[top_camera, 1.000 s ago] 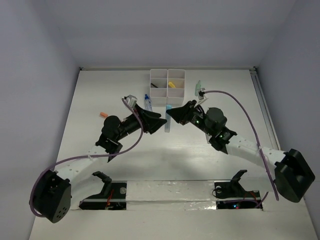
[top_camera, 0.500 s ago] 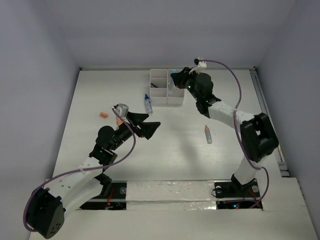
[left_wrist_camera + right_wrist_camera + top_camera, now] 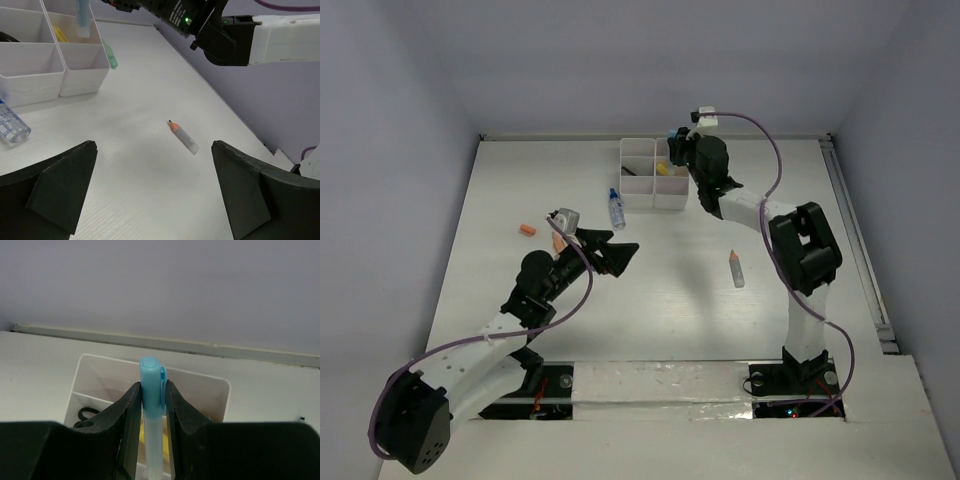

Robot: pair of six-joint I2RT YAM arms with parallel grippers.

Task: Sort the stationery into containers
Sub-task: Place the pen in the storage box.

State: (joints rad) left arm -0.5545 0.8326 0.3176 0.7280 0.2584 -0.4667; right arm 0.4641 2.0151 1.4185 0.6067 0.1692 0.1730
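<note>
A white divided organizer (image 3: 642, 192) stands at the back middle of the table. My right gripper (image 3: 673, 150) hangs over its right-hand column, shut on a blue-capped pen (image 3: 152, 405) that points down into the box (image 3: 215, 390). The same pen (image 3: 82, 17) shows in the left wrist view. My left gripper (image 3: 618, 247) is open and empty, well above the table left of centre (image 3: 154, 150). A grey pencil with an orange tip (image 3: 736, 269) lies on the table to the right (image 3: 183, 137). A clear blue-capped tube (image 3: 616, 208) lies just left of the organizer.
Black scissors (image 3: 89, 414) and a yellow item (image 3: 663, 170) sit inside the organizer. A green marker (image 3: 110, 54) lies beside its right wall. A small orange piece (image 3: 527, 230) and a peach one (image 3: 558, 243) lie at the left, near my left arm.
My right arm has carried the blue pen from the table's middle up to the organizer. My left arm has moved only a little, its gripper opening wider.
</note>
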